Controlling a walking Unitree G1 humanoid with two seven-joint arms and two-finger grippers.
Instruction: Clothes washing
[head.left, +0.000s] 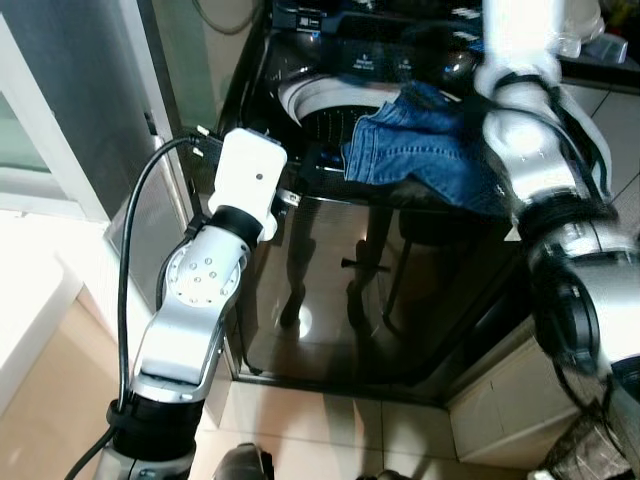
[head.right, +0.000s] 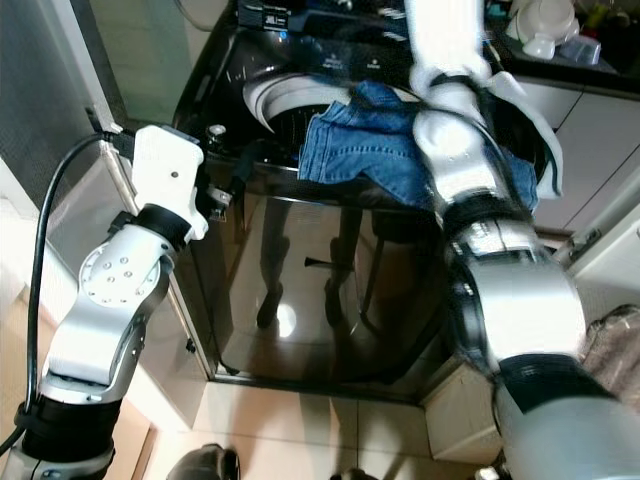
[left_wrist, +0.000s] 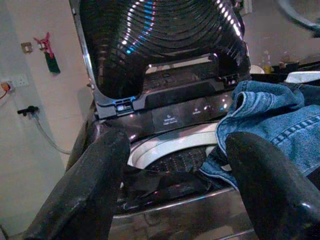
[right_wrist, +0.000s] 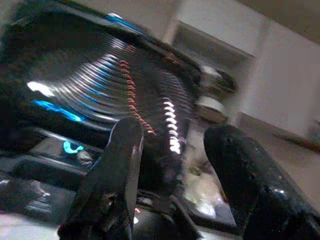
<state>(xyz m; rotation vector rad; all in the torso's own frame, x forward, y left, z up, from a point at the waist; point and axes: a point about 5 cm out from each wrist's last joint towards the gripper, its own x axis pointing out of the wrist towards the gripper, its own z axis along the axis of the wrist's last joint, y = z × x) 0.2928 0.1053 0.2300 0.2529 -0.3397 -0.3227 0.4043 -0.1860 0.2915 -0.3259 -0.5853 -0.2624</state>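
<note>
Blue denim garment (head.left: 425, 150), one, drapes over one washer's (head.left: 350, 300) rim.

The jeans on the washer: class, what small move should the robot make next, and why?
Probably push the jeans off the front rim into the drum. They hang half out over the washer, the lid is up, and the open left gripper faces them.

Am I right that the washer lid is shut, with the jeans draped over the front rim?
Not quite: the lid stands open, raised behind the drum, as the left wrist view shows. The jeans do hang over the washer's front rim.
</note>
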